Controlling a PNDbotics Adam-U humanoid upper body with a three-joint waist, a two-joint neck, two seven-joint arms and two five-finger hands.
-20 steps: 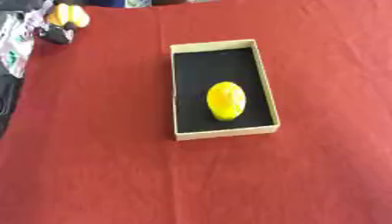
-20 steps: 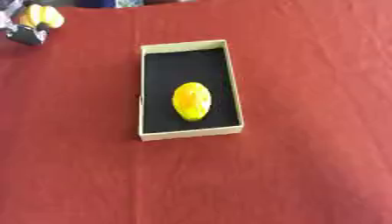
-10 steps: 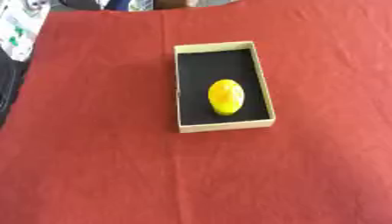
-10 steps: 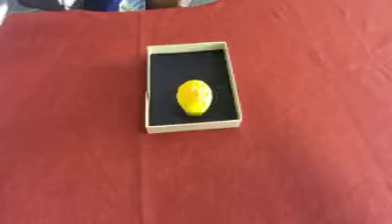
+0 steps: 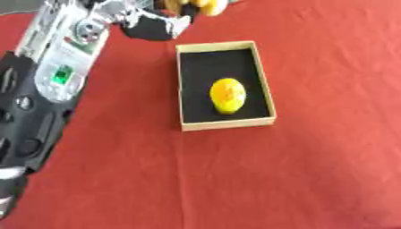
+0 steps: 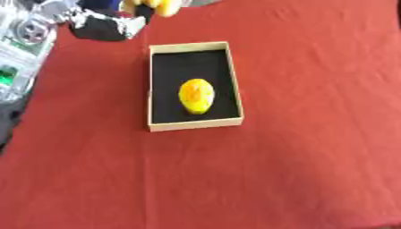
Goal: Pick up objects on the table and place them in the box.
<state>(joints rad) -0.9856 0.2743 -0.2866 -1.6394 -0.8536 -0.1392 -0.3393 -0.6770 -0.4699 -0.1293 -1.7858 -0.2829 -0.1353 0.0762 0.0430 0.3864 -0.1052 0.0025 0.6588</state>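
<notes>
Red cloth covers the tabletop (image 5: 313, 170), and a shallow tan box (image 5: 225, 125) with a black lining sits near its middle. One yellow, egg-shaped fruit (image 5: 227, 95) lies inside the box, toward its near end. The left arm reaches in along the view's left side, and the left hand (image 5: 160, 24) hovers just beyond the box's far left corner, its yellow fingertips (image 5: 196, 5) at the top edge.
</notes>
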